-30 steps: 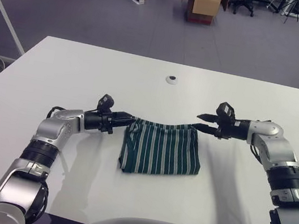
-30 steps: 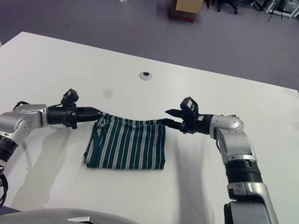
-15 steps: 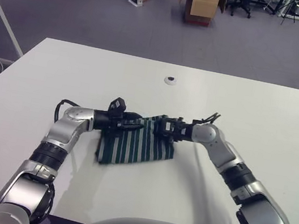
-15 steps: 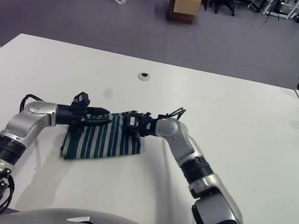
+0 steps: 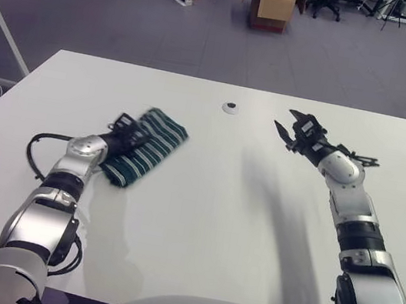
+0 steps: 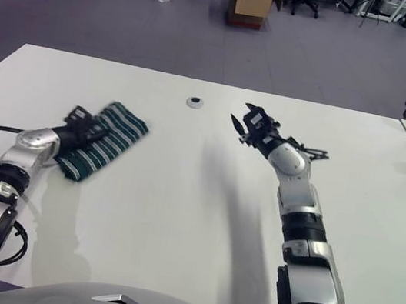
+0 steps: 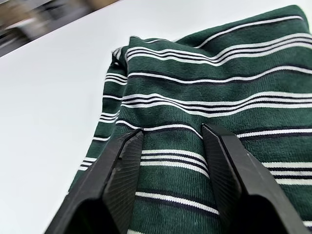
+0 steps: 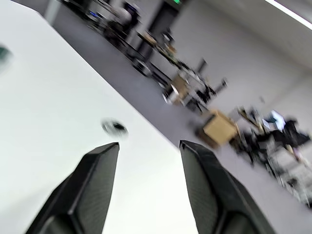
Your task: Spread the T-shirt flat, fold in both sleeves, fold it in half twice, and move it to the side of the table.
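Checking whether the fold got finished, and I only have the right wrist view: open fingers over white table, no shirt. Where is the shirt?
Observer: The shirt lies folded into a small bundle on the left part of the table, well away from the right gripper.
Operator: Is the left gripper on it?
Observer: Yes. The left gripper is open, its fingers resting on the striped cloth, which lies flat between them.
Operator: How does the bundle lie?
Observer: It is a narrow strip lying slantwise, with its far end pointing toward the middle of the table.
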You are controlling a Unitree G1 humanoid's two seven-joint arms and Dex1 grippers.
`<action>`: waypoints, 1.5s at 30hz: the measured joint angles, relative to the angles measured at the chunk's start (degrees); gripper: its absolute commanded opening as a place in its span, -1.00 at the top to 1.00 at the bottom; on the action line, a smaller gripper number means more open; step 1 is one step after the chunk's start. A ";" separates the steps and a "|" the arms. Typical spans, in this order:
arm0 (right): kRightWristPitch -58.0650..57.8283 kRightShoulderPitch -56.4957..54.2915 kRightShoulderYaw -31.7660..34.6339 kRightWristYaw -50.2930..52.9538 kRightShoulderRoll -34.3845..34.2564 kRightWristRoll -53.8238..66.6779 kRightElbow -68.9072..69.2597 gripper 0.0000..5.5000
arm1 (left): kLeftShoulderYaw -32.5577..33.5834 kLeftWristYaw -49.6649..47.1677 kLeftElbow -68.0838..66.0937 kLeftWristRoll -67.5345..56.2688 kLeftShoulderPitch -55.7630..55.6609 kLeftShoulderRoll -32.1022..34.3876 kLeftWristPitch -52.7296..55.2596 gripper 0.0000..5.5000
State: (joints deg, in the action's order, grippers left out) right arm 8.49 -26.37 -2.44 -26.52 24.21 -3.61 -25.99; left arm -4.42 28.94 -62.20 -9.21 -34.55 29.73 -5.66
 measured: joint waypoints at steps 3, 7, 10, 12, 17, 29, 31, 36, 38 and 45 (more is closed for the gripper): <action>-2.08 4.33 2.89 5.60 -1.86 1.25 0.51 0.16 | 6.21 -7.46 -6.44 -1.75 -2.27 0.85 1.92 0.21; -2.71 4.92 8.14 13.46 -5.93 4.34 2.33 0.16 | 10.40 -4.58 -3.99 -3.37 -3.87 -0.92 -2.59 0.21; -2.68 7.86 13.70 20.05 -6.96 6.15 3.91 0.16 | 11.78 -2.24 2.79 -4.15 -7.95 -1.28 -5.22 0.21; -1.74 11.77 17.93 24.82 -6.93 6.44 3.62 0.16 | 11.39 -1.76 9.92 -3.94 -9.78 -2.14 -5.89 0.21; 1.26 13.19 21.73 27.95 -6.80 8.10 -2.68 0.16 | 7.86 -3.12 22.63 -0.55 -3.46 -6.05 -4.28 0.21; 4.17 8.69 17.23 20.11 -4.27 7.71 -10.65 0.16 | 6.70 -14.01 40.79 6.87 14.54 -9.94 -2.44 0.21; 4.24 8.56 17.01 19.34 -4.19 7.76 -11.85 0.16 | 6.86 -14.78 40.78 7.18 14.73 -10.31 -2.46 0.21; 5.32 7.71 16.80 18.88 -4.05 7.79 -14.39 0.16 | 7.48 -16.09 39.28 7.70 14.91 -10.37 -2.54 0.21; 5.66 6.41 16.67 18.91 -3.69 7.73 -16.13 0.16 | 7.74 -16.72 39.28 7.78 14.77 -10.37 -2.54 0.21; 5.73 4.61 17.82 20.61 -2.63 8.16 -22.12 0.16 | 9.10 -20.08 39.77 8.87 15.87 -10.49 -2.33 0.21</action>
State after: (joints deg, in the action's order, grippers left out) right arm 14.23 -21.76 15.39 -5.91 21.58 4.55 -48.11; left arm 4.67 8.87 -22.43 -0.34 -18.68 19.24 -7.99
